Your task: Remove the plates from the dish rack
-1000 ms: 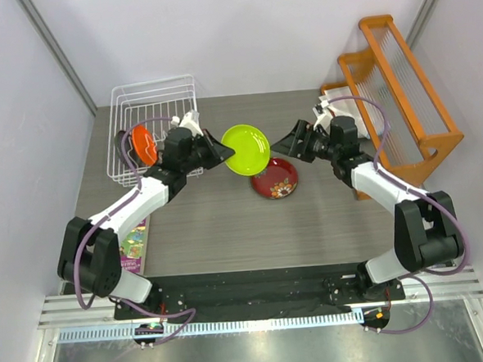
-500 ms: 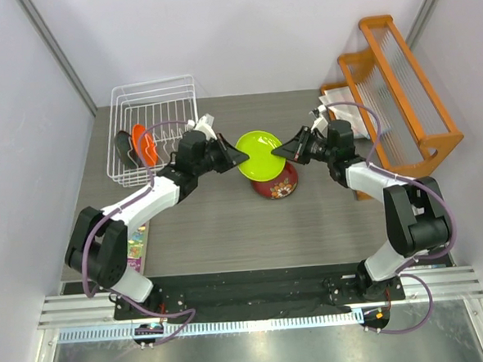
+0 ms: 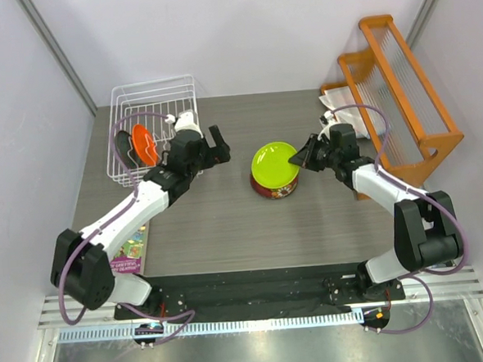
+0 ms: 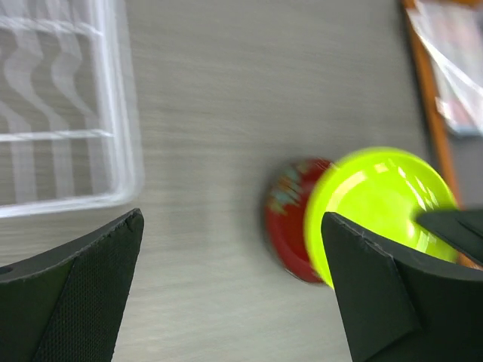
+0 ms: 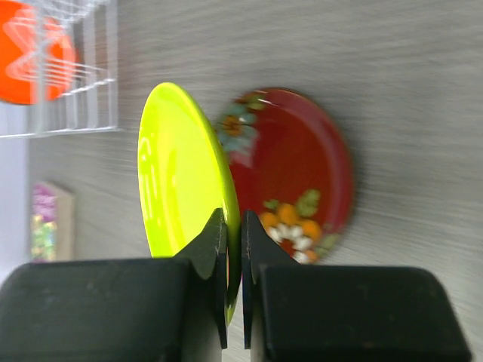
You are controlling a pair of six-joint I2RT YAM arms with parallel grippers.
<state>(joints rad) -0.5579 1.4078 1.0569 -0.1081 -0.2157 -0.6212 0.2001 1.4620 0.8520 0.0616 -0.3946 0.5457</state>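
While sitting upper left of frame, dish rack (image 3: 152,125) holds orange plate (image 3: 143,143) and dark plate (image 3: 125,147), both upright. Left gripper (image 3: 220,143): fingers apart, empty, right of rack. Right gripper (image 3: 301,157): clamped on rim of lime green plate (image 3: 275,162), tilted over dark red plate (image 3: 273,191), frame centre.

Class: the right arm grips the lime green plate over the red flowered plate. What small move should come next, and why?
Probably lower the lime green round plate flat onto the dark red flowered plate. The right arm's fingers pinch its rim and hold it tilted over the red one, which lies on the table. The left arm's fingers are open and apart from both plates.
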